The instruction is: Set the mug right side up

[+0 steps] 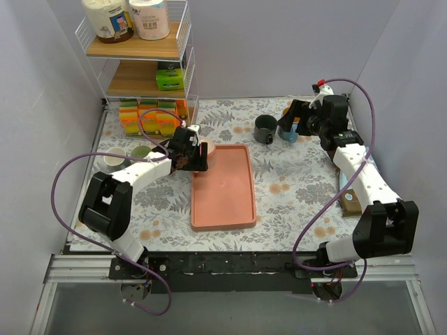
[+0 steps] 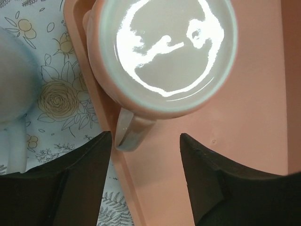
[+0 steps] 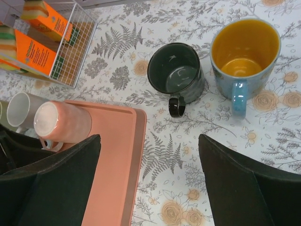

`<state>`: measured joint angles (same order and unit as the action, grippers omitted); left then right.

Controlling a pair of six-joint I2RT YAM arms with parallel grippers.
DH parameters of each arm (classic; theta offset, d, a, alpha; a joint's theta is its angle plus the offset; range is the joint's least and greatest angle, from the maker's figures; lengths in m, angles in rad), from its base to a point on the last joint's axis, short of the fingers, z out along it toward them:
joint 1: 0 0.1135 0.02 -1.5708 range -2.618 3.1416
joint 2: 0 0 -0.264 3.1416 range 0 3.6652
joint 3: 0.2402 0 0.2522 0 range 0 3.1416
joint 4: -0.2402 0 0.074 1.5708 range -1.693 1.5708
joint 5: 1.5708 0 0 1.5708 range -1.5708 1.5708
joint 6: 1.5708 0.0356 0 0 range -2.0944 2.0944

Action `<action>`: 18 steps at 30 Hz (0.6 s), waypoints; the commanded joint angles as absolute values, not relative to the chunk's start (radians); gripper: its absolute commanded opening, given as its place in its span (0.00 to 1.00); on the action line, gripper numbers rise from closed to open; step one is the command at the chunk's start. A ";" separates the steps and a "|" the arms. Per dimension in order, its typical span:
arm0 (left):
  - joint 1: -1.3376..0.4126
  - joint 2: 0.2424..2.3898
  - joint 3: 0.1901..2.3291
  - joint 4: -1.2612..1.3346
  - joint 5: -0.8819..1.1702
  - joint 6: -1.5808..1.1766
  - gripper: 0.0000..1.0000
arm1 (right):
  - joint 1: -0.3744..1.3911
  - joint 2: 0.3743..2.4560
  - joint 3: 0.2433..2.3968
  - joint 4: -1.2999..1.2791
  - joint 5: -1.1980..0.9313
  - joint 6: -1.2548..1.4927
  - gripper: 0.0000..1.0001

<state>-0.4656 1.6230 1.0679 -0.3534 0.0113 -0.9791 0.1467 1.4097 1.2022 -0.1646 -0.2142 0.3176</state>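
- The two arm bases sit at the bottom edge of the top view, with purple cables looping up from them.
- Above them, mid-frame, the salmon tray (image 1: 223, 202) lies lengthwise on the floral tablecloth (image 1: 293, 188).
- The pink mug (image 2: 164, 52) stands in the tray's upper-left corner, base up, its glossy underside facing the left wrist camera.
- Its handle (image 2: 131, 134) points toward the lower edge of the left wrist frame, out over the tray's rim.
- The left gripper (image 2: 146, 160) hovers over that corner, jaws spread. The handle lies in the gap between the two dark fingers and a sliver of space shows on each side. It grips nothing.
- Left of the tray in the top view, two pale cups (image 1: 115, 159) rest on the cloth.
- The right gripper (image 3: 148, 155) hangs above bare cloth in the upper right of the top view, jaws wide apart and empty.
- Just beyond its fingers, a dark green mug (image 3: 176, 70) stands upright, handle toward the wrist camera.
- Just right of it, a blue mug (image 3: 244, 52) with a yellow inside also stands mouth up, apart from the green one.
- Farthest back, at upper left, a wire shelf (image 1: 140, 63) holds orange and green packs low and white rolls on top.
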 commanded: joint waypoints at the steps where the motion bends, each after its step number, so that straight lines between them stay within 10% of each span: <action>1: -0.451 1.614 1.074 -0.284 0.050 -0.919 0.58 | 0.152 1.362 1.187 -0.167 -0.258 0.345 0.91; 18: -0.451 1.674 1.111 -0.262 0.054 -0.908 0.29 | 0.152 1.344 1.154 -0.181 -0.264 0.356 0.90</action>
<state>-0.4541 1.6680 1.0725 -0.2756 0.0715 -0.8967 0.1471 1.3788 1.1656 -0.1867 -0.2466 0.3428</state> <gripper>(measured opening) 0.249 0.903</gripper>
